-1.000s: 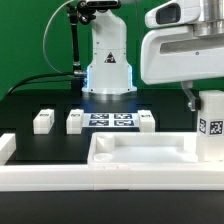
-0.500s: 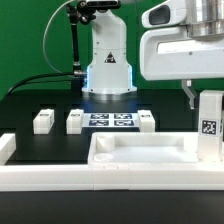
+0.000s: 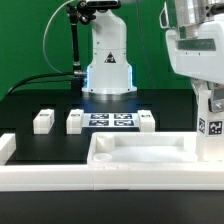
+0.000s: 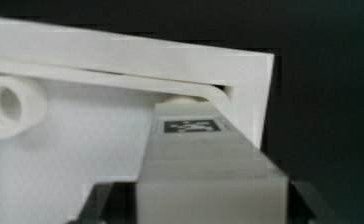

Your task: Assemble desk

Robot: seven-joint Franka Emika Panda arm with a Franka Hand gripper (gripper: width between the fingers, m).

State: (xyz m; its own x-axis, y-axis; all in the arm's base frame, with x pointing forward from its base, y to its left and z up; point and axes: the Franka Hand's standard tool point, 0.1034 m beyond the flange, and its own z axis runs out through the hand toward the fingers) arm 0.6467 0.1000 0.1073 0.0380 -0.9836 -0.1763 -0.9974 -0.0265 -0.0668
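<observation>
The white tabletop panel (image 3: 140, 160) lies rim-up at the front of the exterior view. At its right corner a white leg post (image 3: 212, 125) with a black-and-white tag stands upright. My gripper (image 3: 208, 100) comes down on it from above. In the wrist view the leg post (image 4: 205, 160) fills the gap between my dark fingers (image 4: 104, 205), and its far end meets the corner of the tabletop panel (image 4: 90, 140). The gripper (image 4: 200, 205) is shut on the post. A round hole (image 4: 5, 105) shows in the panel beside it.
Three loose leg posts (image 3: 42, 121) (image 3: 75, 121) (image 3: 146, 121) lie on the black table around the marker board (image 3: 110, 120). The robot base (image 3: 108, 70) rises behind them. A long white barrier wall (image 3: 50, 178) runs along the front.
The hand has turned about its upright axis and now looks narrower and taller. The leg post stays at the panel's right corner, still between the fingers.
</observation>
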